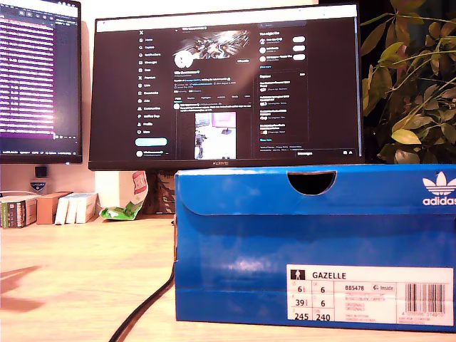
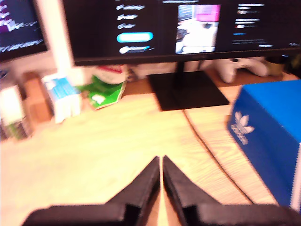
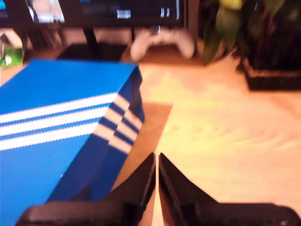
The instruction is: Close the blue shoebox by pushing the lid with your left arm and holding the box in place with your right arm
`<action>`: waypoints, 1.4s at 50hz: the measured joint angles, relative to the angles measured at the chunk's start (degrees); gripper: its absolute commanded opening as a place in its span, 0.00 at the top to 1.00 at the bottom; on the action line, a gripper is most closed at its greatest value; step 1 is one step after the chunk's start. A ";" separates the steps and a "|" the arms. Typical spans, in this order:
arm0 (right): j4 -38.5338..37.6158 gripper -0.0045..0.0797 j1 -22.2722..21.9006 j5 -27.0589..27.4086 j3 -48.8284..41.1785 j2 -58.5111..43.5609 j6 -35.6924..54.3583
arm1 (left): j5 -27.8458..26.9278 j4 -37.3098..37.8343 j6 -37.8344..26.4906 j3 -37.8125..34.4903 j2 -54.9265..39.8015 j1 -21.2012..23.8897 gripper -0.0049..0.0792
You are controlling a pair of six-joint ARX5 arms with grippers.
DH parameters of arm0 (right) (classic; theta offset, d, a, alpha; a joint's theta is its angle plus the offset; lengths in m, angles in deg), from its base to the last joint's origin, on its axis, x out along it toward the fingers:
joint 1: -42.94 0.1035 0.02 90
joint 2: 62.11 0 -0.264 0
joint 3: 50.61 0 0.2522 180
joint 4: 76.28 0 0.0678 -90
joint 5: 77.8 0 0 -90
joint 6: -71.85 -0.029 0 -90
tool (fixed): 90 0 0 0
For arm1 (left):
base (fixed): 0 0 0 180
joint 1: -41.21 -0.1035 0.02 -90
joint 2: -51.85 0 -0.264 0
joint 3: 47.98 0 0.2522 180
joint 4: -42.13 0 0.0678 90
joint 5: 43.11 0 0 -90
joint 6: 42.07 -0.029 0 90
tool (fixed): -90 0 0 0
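Blue shoebox (image 1: 313, 249) sits on the desk in front of the monitor (image 1: 228, 82), lid (image 3: 61, 94) looks already down flat. My first gripper (image 2: 161, 162) and my second gripper (image 3: 156, 157) both have tips pinched together, holding nothing, clear of the box on opposite sides. I'd call the closing step done or nearly so; if not, next is bracing the box and pressing the lid flush.

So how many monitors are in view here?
2. The large monitor stands behind the blue shoebox; the second monitor sits at the exterior view's left edge, cut off. Others may lie outside the frame.
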State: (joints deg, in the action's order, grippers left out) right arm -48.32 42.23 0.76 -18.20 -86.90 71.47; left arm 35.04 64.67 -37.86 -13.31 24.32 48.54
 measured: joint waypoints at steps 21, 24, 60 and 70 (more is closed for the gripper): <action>-4.52 0.96 0.00 1.53 -4.83 9.20 -0.94 | 3.06 -3.04 1.64 -3.32 8.52 0.00 0.95; -4.39 0.96 0.00 1.53 -6.73 10.73 -1.07 | 3.76 -2.69 1.64 -4.57 9.20 0.00 0.95; -4.24 0.96 0.00 1.55 -13.27 24.33 -1.07 | 10.05 -6.08 1.64 -15.04 17.79 0.00 0.95; -3.78 0.96 0.00 1.53 -14.29 24.35 -1.03 | 10.95 1.01 1.70 -16.17 27.19 0.00 0.95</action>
State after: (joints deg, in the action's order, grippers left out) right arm -52.10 42.23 2.29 -32.49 -62.55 70.44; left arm 45.99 65.67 -36.16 -29.48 51.51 48.54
